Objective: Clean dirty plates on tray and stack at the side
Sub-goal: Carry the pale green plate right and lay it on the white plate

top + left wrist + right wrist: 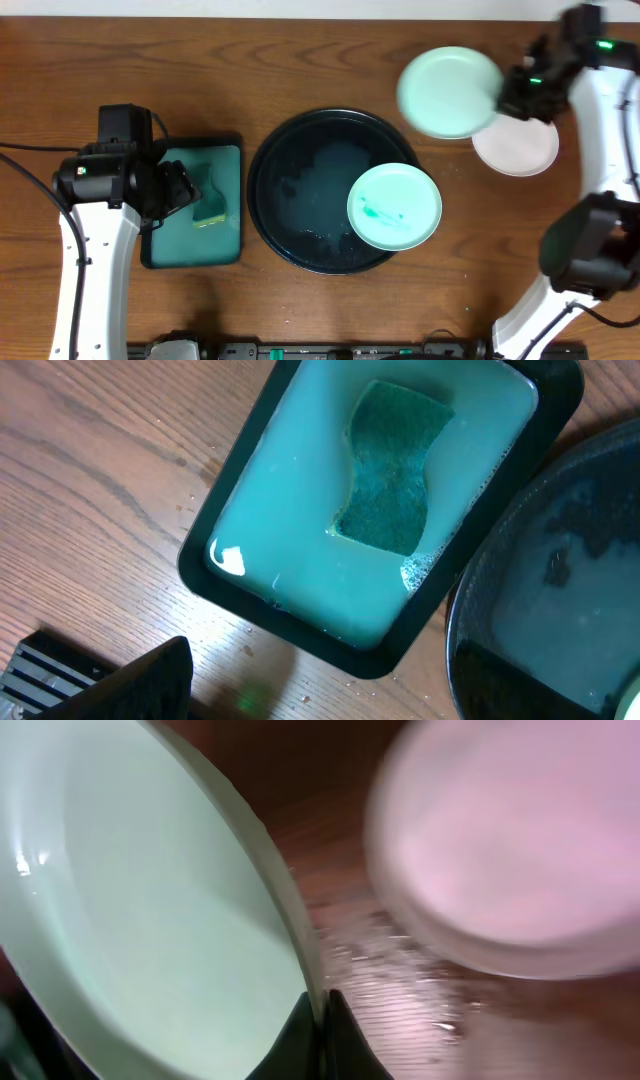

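Note:
The large round black tray sits mid-table and holds one mint green plate with teal smears at its right side. My right gripper is shut on the rim of a clean mint green plate, held above the table at the back right; its fingers pinch the plate's edge. A white plate lies on the table beside it, also in the right wrist view. My left gripper hovers over the green tray; both fingers show.
A rectangular dark green tray with teal water and a sponge lies left of the black tray; both show in the left wrist view, the tray and the sponge. The black tray's rim is close to its right.

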`<state>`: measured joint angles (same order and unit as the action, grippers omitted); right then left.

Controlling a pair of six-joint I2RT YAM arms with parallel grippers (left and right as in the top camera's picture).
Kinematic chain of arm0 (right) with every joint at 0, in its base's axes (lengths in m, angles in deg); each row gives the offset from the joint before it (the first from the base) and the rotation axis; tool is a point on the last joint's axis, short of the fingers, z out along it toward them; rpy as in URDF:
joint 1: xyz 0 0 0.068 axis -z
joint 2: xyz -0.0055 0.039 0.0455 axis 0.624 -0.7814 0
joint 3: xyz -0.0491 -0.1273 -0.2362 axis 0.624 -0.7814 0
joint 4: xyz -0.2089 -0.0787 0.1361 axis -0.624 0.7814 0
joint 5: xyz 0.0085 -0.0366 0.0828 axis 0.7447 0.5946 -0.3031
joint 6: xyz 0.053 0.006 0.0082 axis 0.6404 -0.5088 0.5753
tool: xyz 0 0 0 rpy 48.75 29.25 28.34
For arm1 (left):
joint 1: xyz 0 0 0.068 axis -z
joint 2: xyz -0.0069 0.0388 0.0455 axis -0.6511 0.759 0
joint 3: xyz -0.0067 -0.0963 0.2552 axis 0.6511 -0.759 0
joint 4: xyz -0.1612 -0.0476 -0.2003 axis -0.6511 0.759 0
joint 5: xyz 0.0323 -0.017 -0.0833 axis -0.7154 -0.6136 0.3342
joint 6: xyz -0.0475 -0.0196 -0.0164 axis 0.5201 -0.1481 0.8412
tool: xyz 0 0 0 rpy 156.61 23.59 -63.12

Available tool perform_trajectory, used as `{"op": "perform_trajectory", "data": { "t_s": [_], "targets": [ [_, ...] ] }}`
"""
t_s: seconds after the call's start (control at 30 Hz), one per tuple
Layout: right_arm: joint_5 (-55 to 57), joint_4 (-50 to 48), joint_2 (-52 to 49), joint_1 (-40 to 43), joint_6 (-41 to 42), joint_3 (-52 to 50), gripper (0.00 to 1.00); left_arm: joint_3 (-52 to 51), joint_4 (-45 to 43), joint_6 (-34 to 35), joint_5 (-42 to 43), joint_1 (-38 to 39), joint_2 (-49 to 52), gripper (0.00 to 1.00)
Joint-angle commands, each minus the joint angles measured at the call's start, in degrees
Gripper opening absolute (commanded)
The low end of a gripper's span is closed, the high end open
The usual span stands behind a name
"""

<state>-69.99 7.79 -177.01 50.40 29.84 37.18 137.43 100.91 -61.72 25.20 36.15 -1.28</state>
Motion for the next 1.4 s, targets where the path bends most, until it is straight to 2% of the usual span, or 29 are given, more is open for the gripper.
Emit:
{"op": "perform_trajectory", "data": {
  "t_s": [0.0, 0.2, 0.43, 0.53, 0.67, 0.73, 0.83, 0.9, 1.0, 1.1, 1.17, 1.2, 1.3, 1.37],
  "targets": [
    [-0.17, -0.48, 0.9, 7.17, 1.16, -3.21, 0.01, 0.87, 0.35, 0.15, 0.87, -0.33, 0.26, 0.83],
    [0.0, -5.97, 0.87, 17.7, 1.36, -11.5, 0.01, 0.87, -0.11, -0.15, 1.62, -0.33, 0.26, 0.83],
    [0.35, -11.17, 0.87, 19.69, 1.36, -15.67, 0.01, 0.87, -0.26, -0.15, 1.62, -0.33, 0.26, 0.83],
    [0.35, -12.41, 0.87, 19.1, 1.42, -15.89, 0.02, 0.87, -0.24, -0.15, 1.64, -0.33, 0.26, 0.83],
    [2.16, -13.49, 0.87, 18.03, 3.63, -15.93, 0.12, 0.87, -0.13, -0.13, 1.64, -0.33, 0.26, 0.83],
    [2.78, -13.86, 0.87, 17.77, 4.24, -15.96, 0.13, 0.87, 0.02, -0.13, 1.64, -0.33, 0.26, 0.83],
    [2.71, -13.97, 0.87, 17.66, 4.37, -16.0, 0.26, 0.87, 0.37, -0.15, 1.64, -0.33, 0.26, 0.83],
    [2.71, -13.77, 0.87, 17.46, 4.33, -16.0, 0.27, 0.87, 0.37, -0.15, 1.64, -0.33, 0.26, 0.83],
    [-0.42, -13.57, 0.87, 16.87, 2.93, -16.0, 0.23, 0.87, 0.35, -0.13, 1.66, -0.33, 0.26, 0.83],
    [-7.74, -13.6, 0.9, 15.32, -2.4, -15.98, 0.28, 0.87, 0.35, -0.63, 2.38, -0.33, 0.26, 0.83],
    [-12.61, -13.51, 0.92, 12.7, -6.03, -15.98, 0.41, 0.87, 0.33, -1.25, 2.93, -0.33, 0.26, 0.83],
    [-12.94, -13.11, 0.92, 11.28, -5.99, -15.96, 0.42, 0.87, 0.33, -1.25, 2.93, -0.33, 0.26, 0.83],
    [-10.99, -10.97, 0.92, 6.93, -4.94, -15.96, 0.37, 0.87, 0.28, -1.44, 2.93, -0.33, 0.26, 0.83],
    [-5.55, -8.63, 0.92, 3.58, -1.62, -15.96, 0.33, 0.87, 0.11, -1.66, 2.93, -0.33, 0.26, 0.83]
  ]
}}
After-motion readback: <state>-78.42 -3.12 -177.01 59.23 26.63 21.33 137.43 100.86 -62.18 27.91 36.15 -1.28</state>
